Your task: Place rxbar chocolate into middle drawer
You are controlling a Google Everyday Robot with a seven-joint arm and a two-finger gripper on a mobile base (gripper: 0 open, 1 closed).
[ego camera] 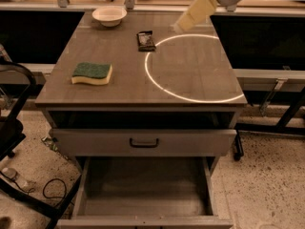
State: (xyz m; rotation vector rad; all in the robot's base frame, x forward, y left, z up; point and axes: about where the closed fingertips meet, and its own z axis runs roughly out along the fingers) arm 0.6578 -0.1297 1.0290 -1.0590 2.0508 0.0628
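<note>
Camera view takes in the wooden table, with the middle drawer pulled out below a shut drawer front. On the tabletop sit a green-and-yellow sponge at the left, a white bowl at the far edge, and the rxbar chocolate lying flat beside a bright ring of light. The gripper hangs above the far tabletop, right of the bar and apart from it; how wide it stands cannot be told.
</note>
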